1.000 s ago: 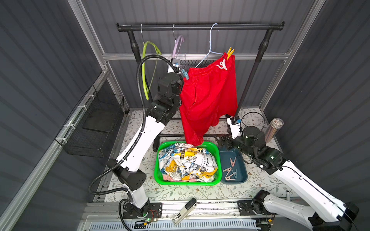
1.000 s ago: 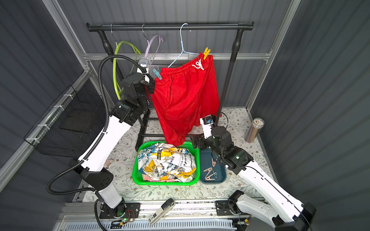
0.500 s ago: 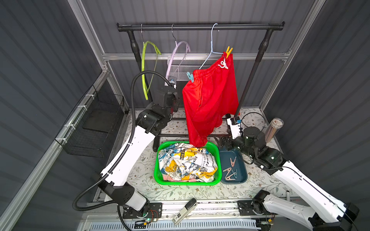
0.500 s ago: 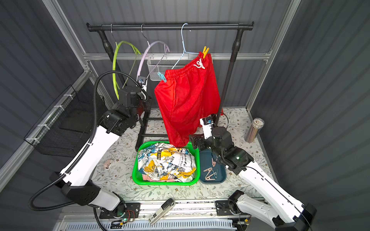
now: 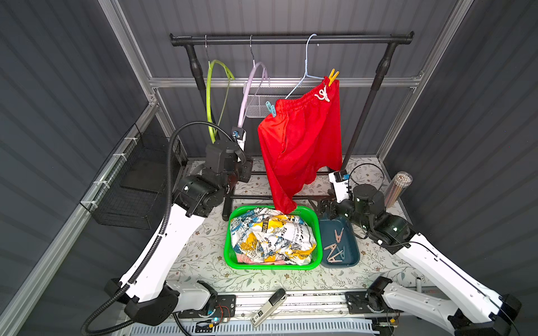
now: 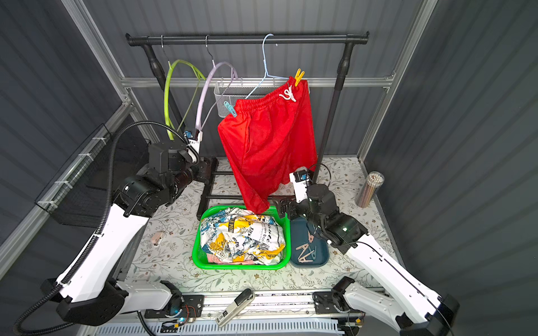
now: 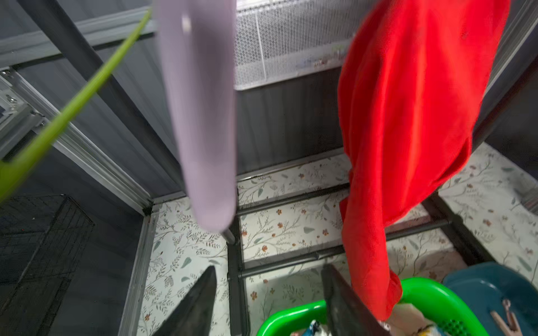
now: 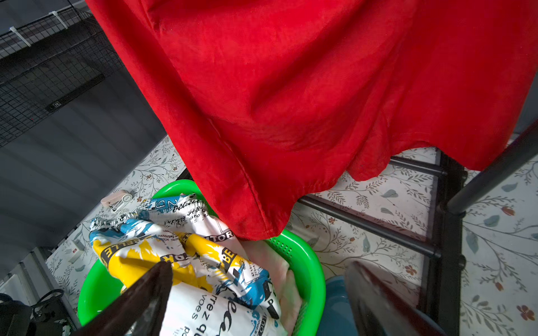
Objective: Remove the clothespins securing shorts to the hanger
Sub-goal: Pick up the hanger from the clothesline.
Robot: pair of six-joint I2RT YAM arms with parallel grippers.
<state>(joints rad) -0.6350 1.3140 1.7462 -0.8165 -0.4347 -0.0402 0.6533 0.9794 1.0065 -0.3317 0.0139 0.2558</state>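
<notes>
Left gripper (image 7: 269, 267) and right gripper (image 8: 259, 264): wide, empty. Tugging the blue pin (image 5: 271, 109) may swing the hanger (image 5: 306, 61), spoiling the grip.

The flowered table (image 6: 174, 232) carries a green basket (image 8: 316, 270) just below and ahead of the jaws of the right gripper (image 8: 259, 273), with a blue tray (image 6: 320, 253) beside it under them. The rack's black base (image 7: 291, 259) lies ahead of the jaws of the left gripper (image 7: 269, 276). A beige clothespin (image 6: 157, 238) and a jar of sticks (image 6: 369, 189) sit well apart from both.
</notes>
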